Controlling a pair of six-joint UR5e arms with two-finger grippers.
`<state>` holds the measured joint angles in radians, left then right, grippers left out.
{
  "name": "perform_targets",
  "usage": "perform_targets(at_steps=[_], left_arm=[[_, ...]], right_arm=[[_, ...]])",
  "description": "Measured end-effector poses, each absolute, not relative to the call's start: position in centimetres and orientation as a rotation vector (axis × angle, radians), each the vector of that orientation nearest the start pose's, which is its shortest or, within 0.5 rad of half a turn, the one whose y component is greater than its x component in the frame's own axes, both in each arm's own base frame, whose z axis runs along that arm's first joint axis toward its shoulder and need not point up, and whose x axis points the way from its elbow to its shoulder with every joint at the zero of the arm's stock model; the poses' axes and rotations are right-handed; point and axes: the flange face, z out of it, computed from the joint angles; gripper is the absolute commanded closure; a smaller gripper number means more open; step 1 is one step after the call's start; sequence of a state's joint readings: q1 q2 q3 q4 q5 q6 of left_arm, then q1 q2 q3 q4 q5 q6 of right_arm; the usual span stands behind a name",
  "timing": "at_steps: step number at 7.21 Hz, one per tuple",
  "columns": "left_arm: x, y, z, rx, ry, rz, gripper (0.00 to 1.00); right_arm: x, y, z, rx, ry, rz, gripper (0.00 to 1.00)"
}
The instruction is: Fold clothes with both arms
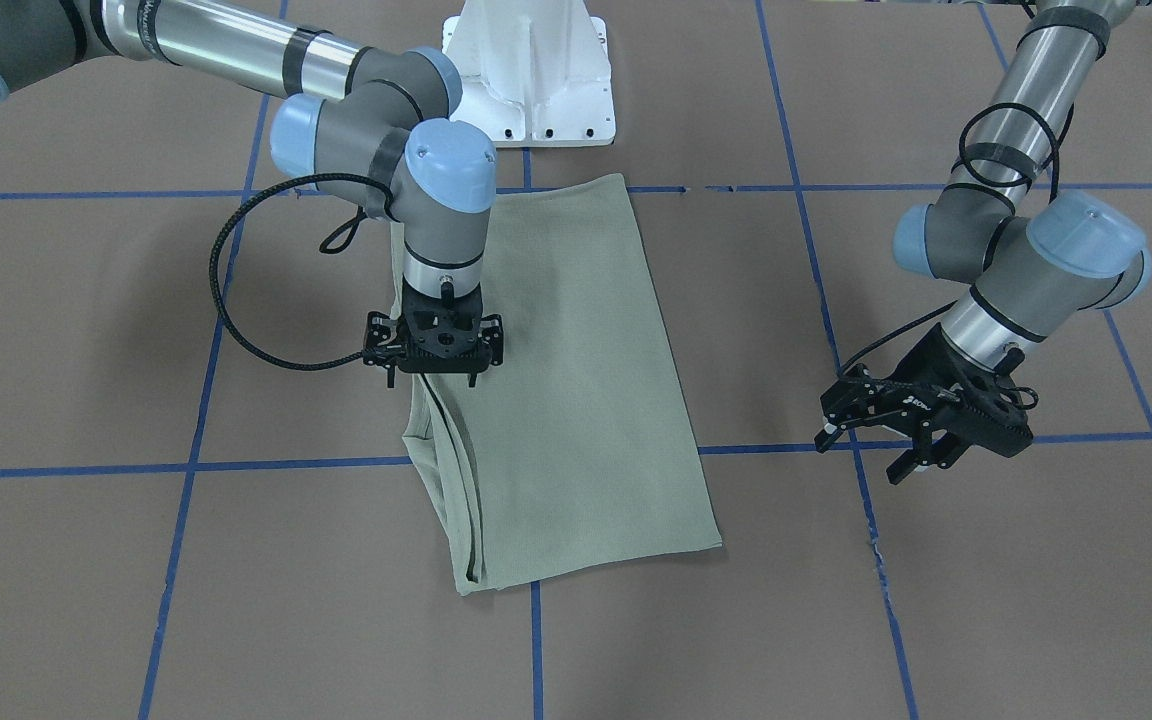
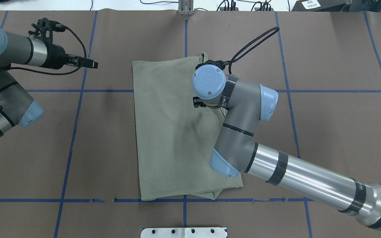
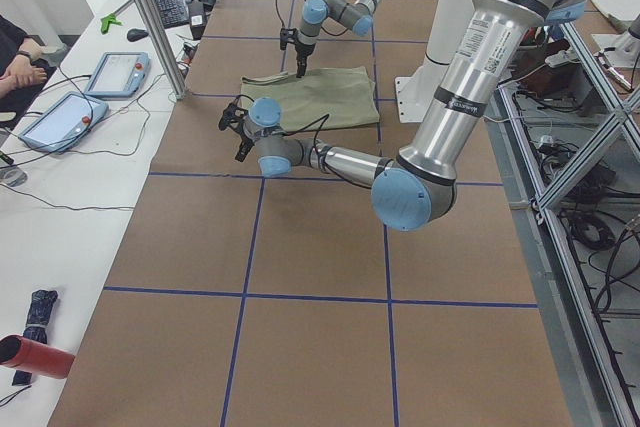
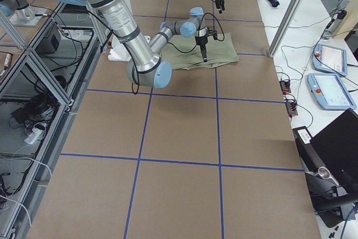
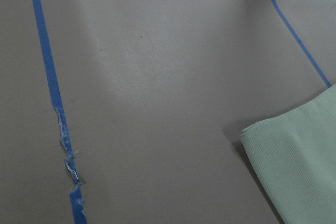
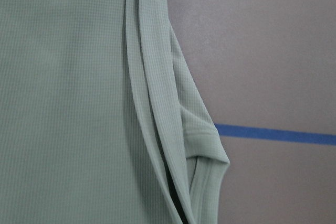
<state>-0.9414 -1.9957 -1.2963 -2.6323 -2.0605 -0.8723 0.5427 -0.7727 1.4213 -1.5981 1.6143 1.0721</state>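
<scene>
Brown paper covers the tabletop [image 1: 936, 600], gridded with blue tape [image 1: 286, 465]. A white pedestal [image 1: 536, 80] stands at the robot's edge.

The right arm [image 1: 236, 45] reaches in with its wrist vertical. The right pincer [image 1: 433, 378] points straight down, jaws spread. I cannot tell whether it touches the cloth.

The shirt [image 1: 576, 400] lies directly beneath this pincer and stretches from it toward the left pincer [image 1: 866, 455]. It is pale sage-green fine ribbed knit, folded into a long rectangle. Under the right pincer its stacked edges show, one layer bulging outward.

The left arm [image 1: 1016, 130] is bent, its pincer tilted over bare paper, well apart from the shirt, jaws apart and empty. The tape is frayed [image 5: 68, 145] close by it.
</scene>
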Motion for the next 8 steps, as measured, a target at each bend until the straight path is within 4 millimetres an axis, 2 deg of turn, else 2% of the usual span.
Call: perform_targets(at_steps=[2,5,6,8], left_arm=[[33.1,-60.1,42.9,0.571,1.117,0.088,0.00],[33.1,-60.1,43.0,0.570,1.116,0.088,0.00],[33.1,-60.1,43.1,0.570,1.116,0.089,0.00],[33.1,-60.1,43.0,0.571,1.117,0.088,0.00]], right_arm=[[-59.0,-52.1,25.1,0.270,-0.539,0.037,0.00],[-58.3,-54.1,27.2,0.248,-0.481,0.039,0.00],[-57.5,-55.0,28.2,0.224,-0.441,0.031,0.00],[-54.0,-57.5,31.2,0.167,-0.360,0.005,0.00]])
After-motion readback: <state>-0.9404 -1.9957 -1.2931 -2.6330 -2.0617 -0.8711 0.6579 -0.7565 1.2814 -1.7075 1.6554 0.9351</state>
